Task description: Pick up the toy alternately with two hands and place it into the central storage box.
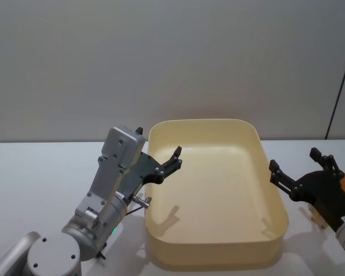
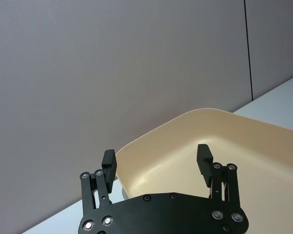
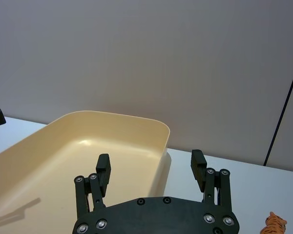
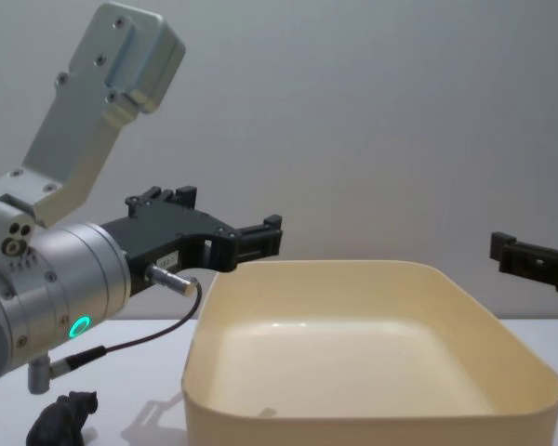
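Dark toy animal [image 4: 63, 420] off to the left of the wide-open left gripper [image 2: 156, 156] is looking light and rigid, probably best pinched across its body; right gripper [image 3: 150, 161] is gaping opposite.

This reads as a robotics lab or test cell: a plain white table [image 1: 34, 172] stands against a flat grey wall [image 1: 161, 57] broken by one dark vertical seam [image 1: 340, 86] toward the right. A silver machined robot arm [image 4: 46, 279] with a loose cable [image 4: 139, 342] and a green ring light [image 4: 79, 326] reaches over the table's left side. The table carries staged test pieces: a cream plastic tub [image 1: 213, 253] at its middle, a dark toy animal [image 4: 63, 420] by the near left edge and an orange striped toy animal [image 3: 274, 225] toward the right edge.
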